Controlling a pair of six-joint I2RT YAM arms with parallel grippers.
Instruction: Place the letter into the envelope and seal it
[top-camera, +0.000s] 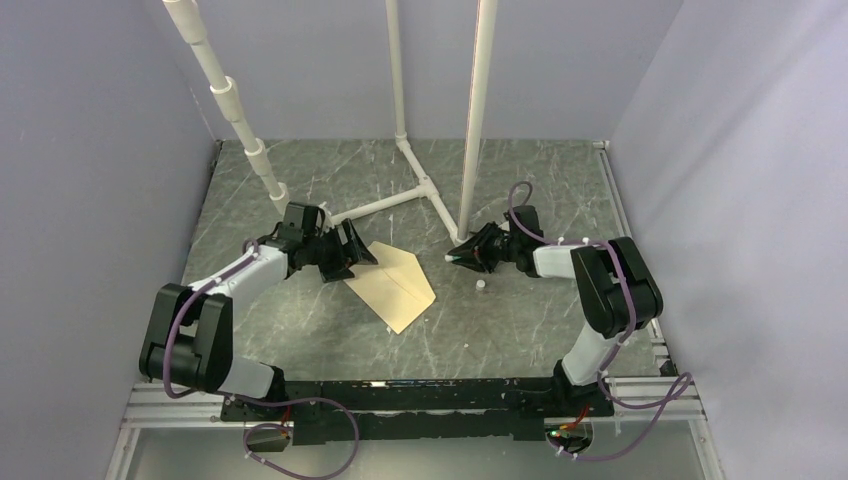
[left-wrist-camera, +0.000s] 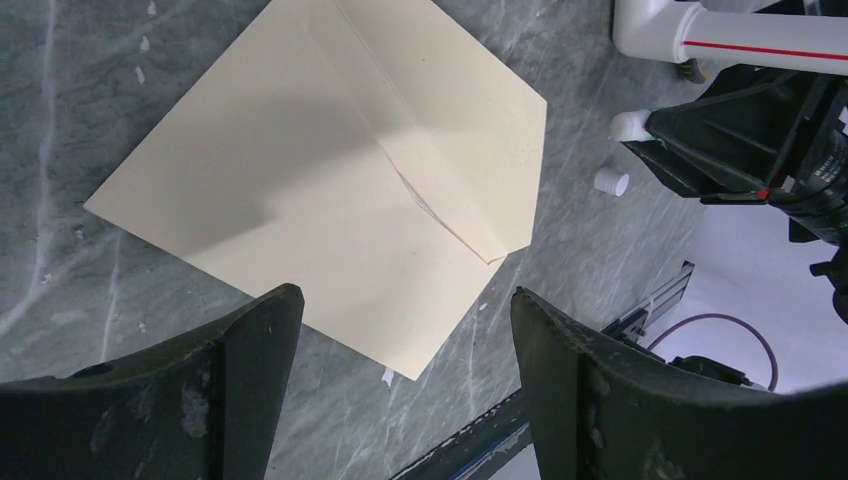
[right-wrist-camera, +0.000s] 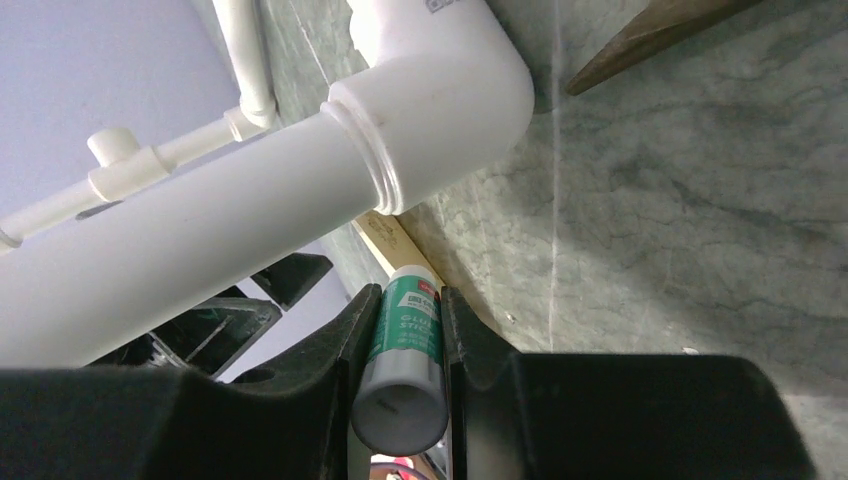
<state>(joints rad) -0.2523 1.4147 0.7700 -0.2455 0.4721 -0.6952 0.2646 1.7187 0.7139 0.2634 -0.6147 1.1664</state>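
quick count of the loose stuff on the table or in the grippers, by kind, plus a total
envelope: 1
glue stick: 1, clamped in the right gripper
small white cap: 1, on the table
Total: 3

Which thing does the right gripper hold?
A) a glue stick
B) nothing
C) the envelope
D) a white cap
A: in the right wrist view, the right gripper is shut on a green-labelled glue stick.
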